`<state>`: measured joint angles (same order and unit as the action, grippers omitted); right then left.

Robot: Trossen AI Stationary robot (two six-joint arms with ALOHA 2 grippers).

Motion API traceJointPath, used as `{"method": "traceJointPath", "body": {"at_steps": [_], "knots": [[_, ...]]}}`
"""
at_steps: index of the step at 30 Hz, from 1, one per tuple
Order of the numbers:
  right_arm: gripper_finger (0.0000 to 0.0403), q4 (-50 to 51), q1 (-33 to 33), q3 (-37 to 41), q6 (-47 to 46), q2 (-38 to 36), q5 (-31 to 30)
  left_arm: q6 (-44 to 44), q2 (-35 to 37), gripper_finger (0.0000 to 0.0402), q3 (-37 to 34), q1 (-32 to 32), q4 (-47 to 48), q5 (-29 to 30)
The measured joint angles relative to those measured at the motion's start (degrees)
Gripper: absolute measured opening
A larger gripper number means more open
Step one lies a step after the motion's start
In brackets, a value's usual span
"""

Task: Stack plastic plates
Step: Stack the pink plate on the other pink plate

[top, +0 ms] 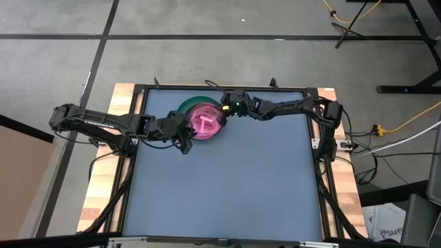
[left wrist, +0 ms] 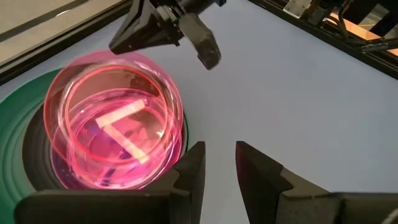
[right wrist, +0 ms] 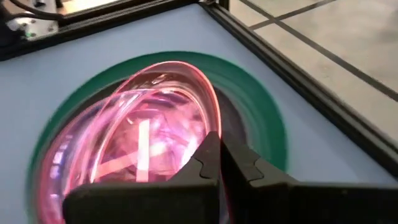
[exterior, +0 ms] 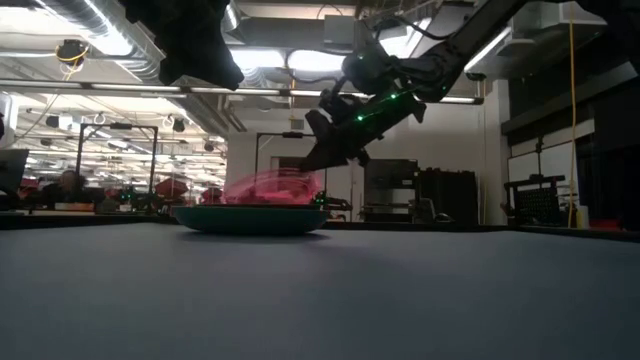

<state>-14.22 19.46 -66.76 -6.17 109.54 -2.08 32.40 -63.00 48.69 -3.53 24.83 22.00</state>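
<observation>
A stack of translucent pink plates (top: pixel 204 122) sits in a larger dark green plate (top: pixel 185 107) near the table's far edge. The top pink plate (left wrist: pixel 112 93) lies tilted on the stack. My right gripper (right wrist: pixel 222 146) is at the stack's far right side, shut on that top plate. My left gripper (left wrist: pixel 219 155) is open, beside the stack on its near left side (top: pixel 183 138), and touches nothing. Pale strips can be seen within the stack. My right gripper pinches the top translucent pink plate by its rim (right wrist: pixel 216 121) on the stack's right side, one finger inside the rim and one outside. The fingers slant down from the far right. The held side is raised, and the opposite rim (left wrist: pixel 59 124) rests in the plates below.
The black frame rail (right wrist: pixel 298 93) along the table's far edge runs close behind the green plate. The grey table top (top: pixel 227 186) stretches open toward the near edge and to the right of the stack. Wooden boards (top: pixel 103 179) flank the table.
</observation>
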Motion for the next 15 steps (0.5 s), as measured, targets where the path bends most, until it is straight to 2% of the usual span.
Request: {"method": "traceJointPath", "body": {"at_steps": [15], "knots": [[0.0001, -0.52, -2.97, 0.00, -1.03, 0.00, -4.42, -0.09, 0.00, 0.0082, 0.00, 0.01, 0.00, 0.02]]}}
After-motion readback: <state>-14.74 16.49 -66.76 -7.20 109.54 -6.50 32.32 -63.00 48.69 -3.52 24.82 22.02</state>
